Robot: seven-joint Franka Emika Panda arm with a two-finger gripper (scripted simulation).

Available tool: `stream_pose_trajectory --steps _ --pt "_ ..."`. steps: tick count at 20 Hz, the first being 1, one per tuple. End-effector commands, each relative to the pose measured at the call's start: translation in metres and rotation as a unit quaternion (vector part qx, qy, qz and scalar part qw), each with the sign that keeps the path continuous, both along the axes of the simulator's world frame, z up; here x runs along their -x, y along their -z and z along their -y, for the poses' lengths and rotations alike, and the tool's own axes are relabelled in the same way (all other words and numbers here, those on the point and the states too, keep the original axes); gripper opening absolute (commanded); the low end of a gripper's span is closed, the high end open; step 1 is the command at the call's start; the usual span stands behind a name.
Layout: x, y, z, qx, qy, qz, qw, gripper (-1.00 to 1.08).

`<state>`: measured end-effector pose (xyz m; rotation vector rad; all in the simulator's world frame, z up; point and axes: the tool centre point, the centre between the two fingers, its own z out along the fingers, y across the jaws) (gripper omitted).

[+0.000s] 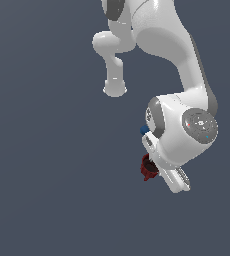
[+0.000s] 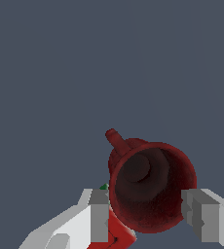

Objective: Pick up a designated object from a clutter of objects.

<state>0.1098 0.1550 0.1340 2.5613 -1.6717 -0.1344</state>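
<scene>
Grasp step: the hand (image 2: pixel 145 209) is straddling the dark red mug with dark interior and small handle (image 2: pixel 150 189), fingers (image 2: pixel 98 214) flanking its rim; whether they are touching cannot be told. The red-and-green cube (image 2: pixel 115 233) is lying just beside the mug on the grey surface (image 2: pixel 60 73). Next move likely calls for moving further down toward the objects.

A flat, featureless slate-blue-grey ground surface (image 1: pixel 47 175) is filling the whole exterior view, showing no seams, edges or texture. The same matte slate-blue-grey plane is spreading across the wrist view. Soft, even light is falling over it, casting no distinct shadows. No walls, furniture or windows are showing.
</scene>
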Motion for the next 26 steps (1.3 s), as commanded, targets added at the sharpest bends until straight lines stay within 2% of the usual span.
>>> stream_pose_trajectory --steps 1,11,18,26 --pt "-0.002 0.009 -0.005 0.004 0.023 -0.001 0.9997 0.28" --pt "-0.006 0.029 -0.017 0.013 0.074 -0.003 0.9972 0.28" --pt "-0.005 0.032 -0.018 0.013 0.076 -0.003 0.997 0.28" --pt "-0.002 0.058 -0.017 0.014 0.078 -0.003 0.9968 0.28"
